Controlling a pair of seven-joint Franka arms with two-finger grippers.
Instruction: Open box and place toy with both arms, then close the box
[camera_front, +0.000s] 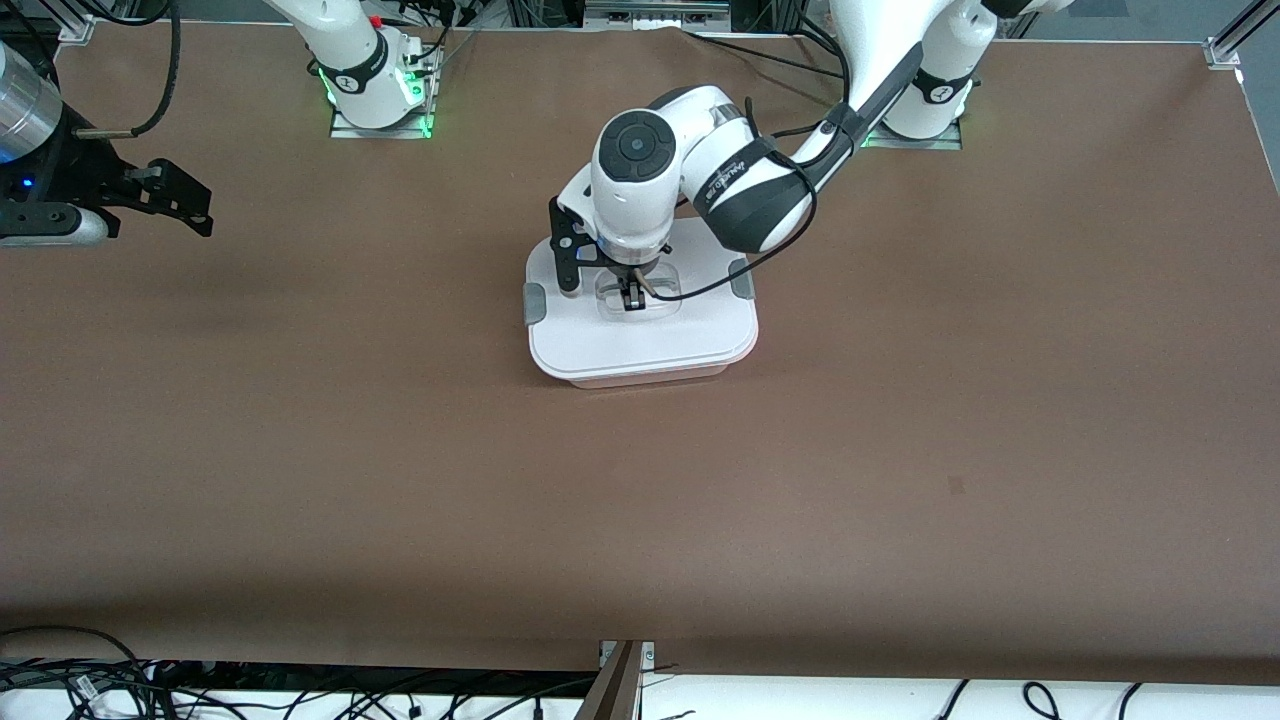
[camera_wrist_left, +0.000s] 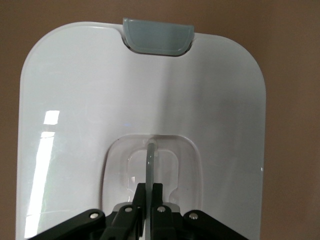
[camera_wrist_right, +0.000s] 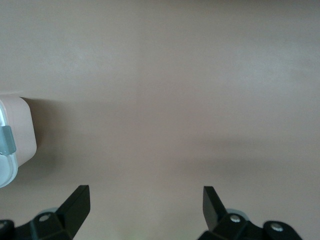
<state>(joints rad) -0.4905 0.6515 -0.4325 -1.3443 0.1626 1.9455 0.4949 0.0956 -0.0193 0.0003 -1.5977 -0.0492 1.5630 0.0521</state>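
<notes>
The box (camera_front: 640, 335) stands in the middle of the brown table with its white lid on and a grey clip (camera_front: 535, 303) at each side. My left gripper (camera_front: 633, 297) is down on the lid, shut on the thin clear handle (camera_wrist_left: 149, 157) in the recess. The left wrist view shows the lid (camera_wrist_left: 75, 100) and one grey clip (camera_wrist_left: 157, 37). My right gripper (camera_front: 185, 205) is open and empty, over bare table toward the right arm's end, and waits. Its wrist view (camera_wrist_right: 145, 195) shows the pink box corner (camera_wrist_right: 20, 125). The toy is out of view.
Both arm bases (camera_front: 370, 90) stand at the table's edge farthest from the front camera. Loose cables (camera_front: 120, 685) and a metal post (camera_front: 620, 685) lie past the table's front edge.
</notes>
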